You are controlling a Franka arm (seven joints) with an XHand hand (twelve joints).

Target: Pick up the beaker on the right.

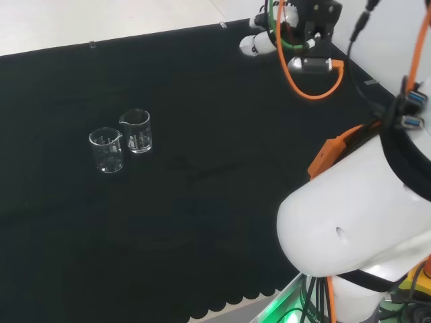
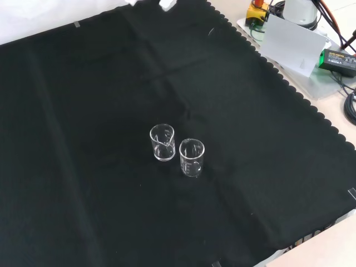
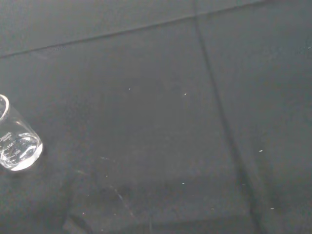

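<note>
Two clear beakers [image 2: 177,150] upright, just beside each other; contents indiscernible.

Two small clear glass beakers stood upright near the middle of the black cloth [image 2: 83,111]. The left beaker [image 2: 162,142] sat a little farther up the view, its pouring lip turned toward its neighbour; the right beaker [image 2: 192,157] stood just beside it, lower and to the right, with printed graduation marks faintly visible on its wall. Both looked empty. The cloth had a scalloped edge along its right side. Beyond that edge, at the top right, lay a white sheet of paper [image 2: 292,44] and a black box with a green end [image 2: 338,58], with dark cables [image 2: 350,105] trailing beside it.
</note>
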